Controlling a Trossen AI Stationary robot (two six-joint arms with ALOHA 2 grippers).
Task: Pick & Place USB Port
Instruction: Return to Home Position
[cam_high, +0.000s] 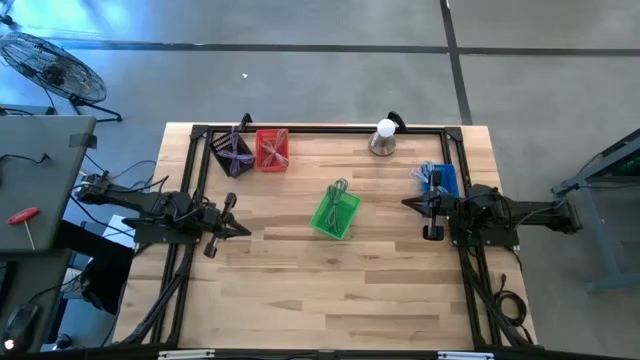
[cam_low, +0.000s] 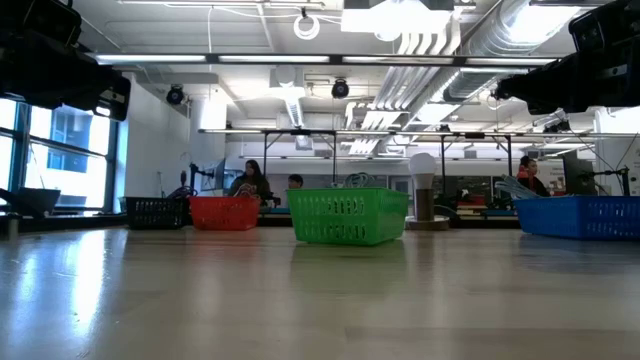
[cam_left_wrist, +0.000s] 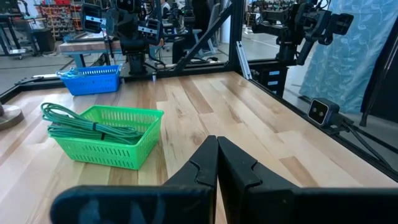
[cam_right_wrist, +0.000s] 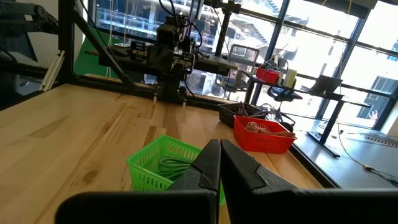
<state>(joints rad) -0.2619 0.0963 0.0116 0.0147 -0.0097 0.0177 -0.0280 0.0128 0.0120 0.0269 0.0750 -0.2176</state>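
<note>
My left end effector (cam_high: 244, 231) hangs at 9 o'clock over the wooden surface (cam_high: 330, 290), its two fingers pressed together and holding nothing. My right end effector (cam_high: 407, 203) hangs at 3 o'clock, also pinched closed and empty. They point at each other across the surface.

The green basket (cam_high: 336, 212) lies between them, near the centre and turned at a slant, with the coiled green cable (cam_left_wrist: 87, 124) inside it.

I count four baskets and four cables, one cable to each basket. The red basket (cam_high: 271, 149) sits at 11 o'clock and holds the pink cable (cam_right_wrist: 264, 129). The black basket (cam_high: 232, 152) touches its outer side and holds a purple cable (cam_high: 236, 153). The blue basket (cam_high: 442, 181) is at 2 o'clock, just beside my right end effector, and a pale white cable (cam_high: 424, 173) spills over its rim.

One white bulb on a round base (cam_high: 383, 138) stands at 1 o'clock by the far edge. One fan (cam_high: 50, 65) stands on the floor beyond the 10 o'clock corner. In the room behind, a few people (cam_low: 250, 180) are in view, well away from the surface.
</note>
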